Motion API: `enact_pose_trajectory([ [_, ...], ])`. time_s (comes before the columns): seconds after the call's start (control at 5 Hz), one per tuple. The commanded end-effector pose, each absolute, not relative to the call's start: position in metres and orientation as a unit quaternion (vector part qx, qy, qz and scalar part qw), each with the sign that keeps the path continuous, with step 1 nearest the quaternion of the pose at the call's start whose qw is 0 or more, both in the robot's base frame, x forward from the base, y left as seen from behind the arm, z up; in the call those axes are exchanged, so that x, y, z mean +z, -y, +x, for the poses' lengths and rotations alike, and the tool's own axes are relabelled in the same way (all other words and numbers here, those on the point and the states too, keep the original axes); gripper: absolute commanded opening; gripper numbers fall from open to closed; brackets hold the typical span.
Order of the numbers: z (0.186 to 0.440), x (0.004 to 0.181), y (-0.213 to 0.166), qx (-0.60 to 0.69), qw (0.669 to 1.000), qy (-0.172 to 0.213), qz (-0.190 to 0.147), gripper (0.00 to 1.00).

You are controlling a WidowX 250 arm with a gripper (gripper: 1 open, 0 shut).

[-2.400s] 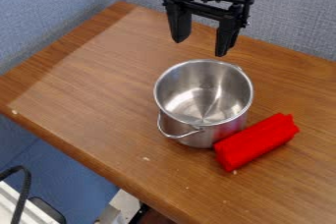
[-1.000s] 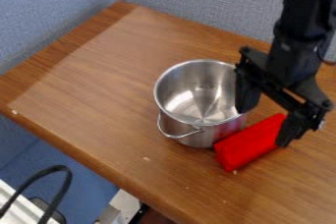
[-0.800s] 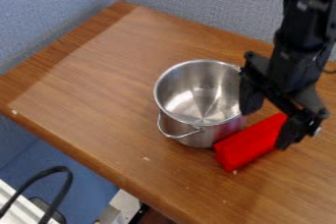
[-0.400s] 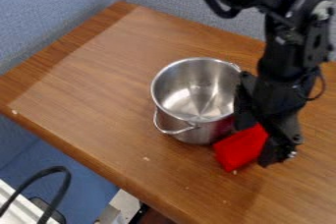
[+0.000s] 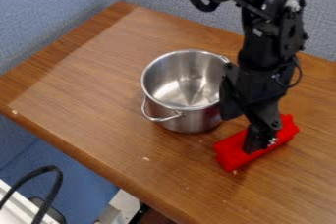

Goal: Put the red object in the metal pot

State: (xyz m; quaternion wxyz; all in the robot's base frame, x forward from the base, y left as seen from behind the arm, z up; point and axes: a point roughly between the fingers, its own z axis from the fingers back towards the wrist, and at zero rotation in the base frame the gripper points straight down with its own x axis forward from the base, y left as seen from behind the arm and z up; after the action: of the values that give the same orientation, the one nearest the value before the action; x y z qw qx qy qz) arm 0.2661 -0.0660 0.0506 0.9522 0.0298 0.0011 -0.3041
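A wooden surface [image 5: 79, 66] against blue wall. My hand [image 5: 258, 130] points down, open, fingers straddling the red block [image 5: 257, 141], which lies directly beneath, long axis near-left to far-right, just right of the pot [image 5: 186, 90].

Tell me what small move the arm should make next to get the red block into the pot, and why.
Probably close the jaws on the red object. The gripper points down with its jaws open, apparently astride the block, which lies flat on the table beside the metal pot. Nothing is held yet, so a grip has to come before any lift toward the pot.
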Motion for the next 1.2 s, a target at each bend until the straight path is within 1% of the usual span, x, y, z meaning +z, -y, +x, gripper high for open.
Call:
enact_pose_trajectory([
  [0.0, 0.271, 0.056, 0.068, -0.312, 0.949, 0.015, 0.039, 1.00],
  [0.2, 0.266, 0.051, 0.071, -0.326, 0.944, 0.013, 0.039, 1.00],
  [0.4, 0.266, 0.049, 0.072, -0.321, 0.946, 0.012, 0.047, 1.00],
  [0.6, 0.264, 0.050, 0.069, -0.310, 0.950, 0.011, 0.044, 1.00],
  [1.0, 0.268, 0.057, 0.080, -0.300, 0.953, 0.011, 0.035, 1.00],
])
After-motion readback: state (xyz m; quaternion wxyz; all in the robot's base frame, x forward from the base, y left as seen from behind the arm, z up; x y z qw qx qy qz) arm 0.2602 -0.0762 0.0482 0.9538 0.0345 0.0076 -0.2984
